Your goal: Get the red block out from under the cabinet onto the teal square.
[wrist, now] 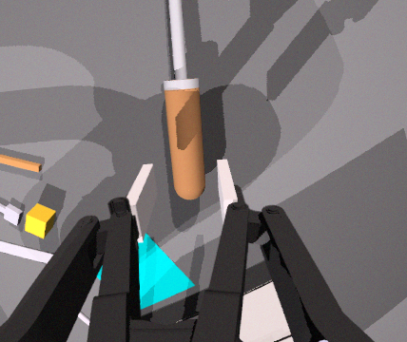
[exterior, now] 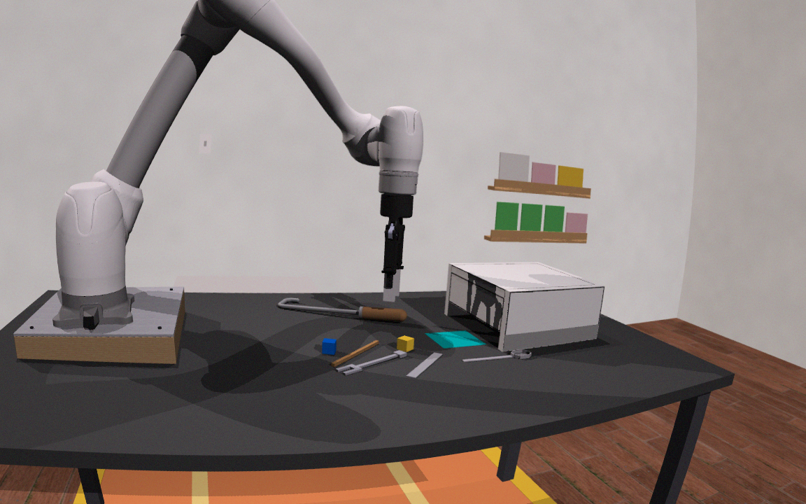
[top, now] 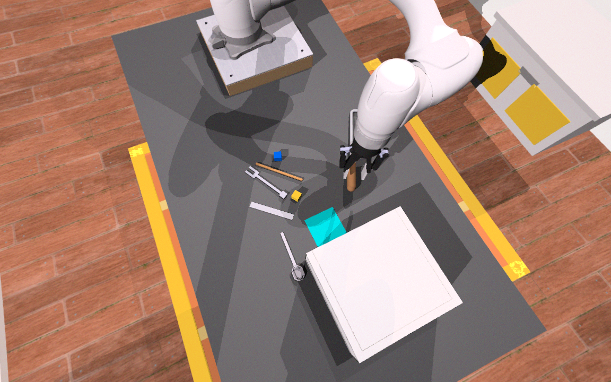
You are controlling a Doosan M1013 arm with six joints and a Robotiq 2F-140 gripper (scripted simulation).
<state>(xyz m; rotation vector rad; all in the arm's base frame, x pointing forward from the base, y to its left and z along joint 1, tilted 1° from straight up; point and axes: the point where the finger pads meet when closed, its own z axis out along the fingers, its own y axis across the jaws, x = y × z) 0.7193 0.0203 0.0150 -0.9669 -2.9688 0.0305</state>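
The gripper hangs above the hook tool's wooden handle, its fingers partly apart with nothing between them; the handle's rounded end lies below the gap, not touched. The teal square lies past the handle's end, against the cabinet. The red block is hidden. A yellow cube sits off to one side.

White cabinet; teal square; brown-handled hook tool; blue cube; yellow cube.
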